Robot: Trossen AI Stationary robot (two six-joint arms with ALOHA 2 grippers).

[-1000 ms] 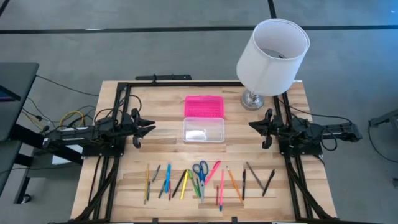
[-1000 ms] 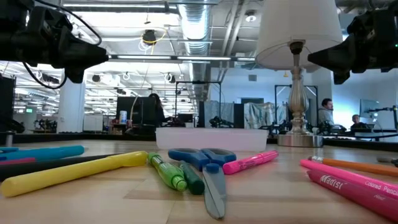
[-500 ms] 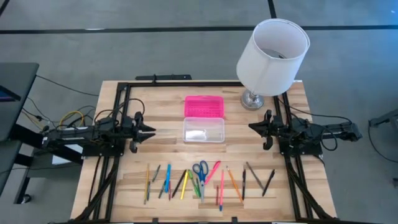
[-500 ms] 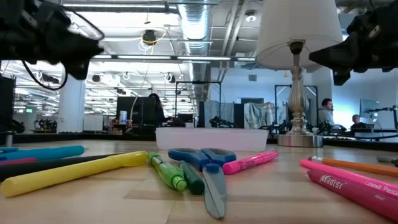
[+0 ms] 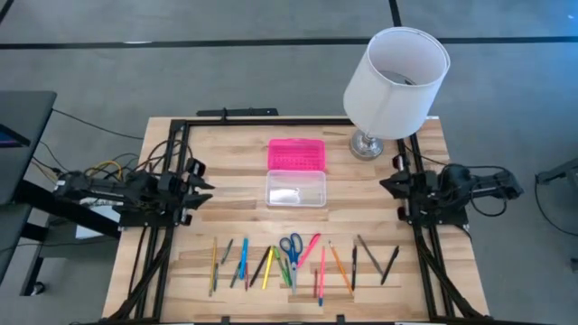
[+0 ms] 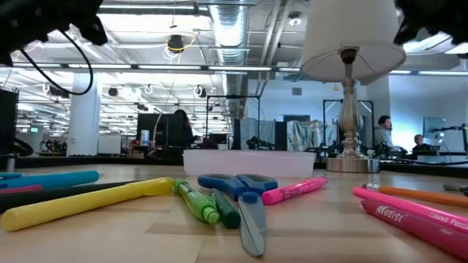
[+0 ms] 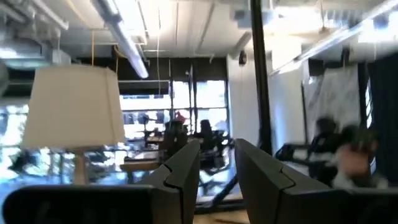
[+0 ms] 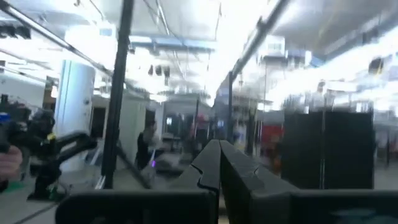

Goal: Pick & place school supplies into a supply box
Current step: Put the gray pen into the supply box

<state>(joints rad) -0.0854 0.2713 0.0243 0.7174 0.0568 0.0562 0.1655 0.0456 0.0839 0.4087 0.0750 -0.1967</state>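
The school supplies (image 5: 298,262) lie in a row by the table's near edge: pens and pencils in several colours and blue-handled scissors (image 6: 245,190). The supply box stands mid-table, its clear base (image 5: 295,190) just nearer than its pink lid (image 5: 296,154). My left gripper (image 5: 206,188) hovers left of the box, open and tipped upward; its two fingers (image 7: 186,165) stand apart with nothing between them. My right gripper (image 5: 388,185) hovers right of the box, shut and empty, its fingers (image 8: 214,163) together.
A lamp with a white shade (image 5: 396,72) stands at the table's far right corner on a metal foot (image 5: 366,144). A black frame (image 5: 235,116) runs along the table's far, left and right edges. People show in the room beyond the table.
Both grippers have risen and tipped their fingers upward. The left one has drawn back toward the table's left edge, the right one toward its right edge. In the low view both have climbed to the picture's top corners. The supplies and the box have stayed put.
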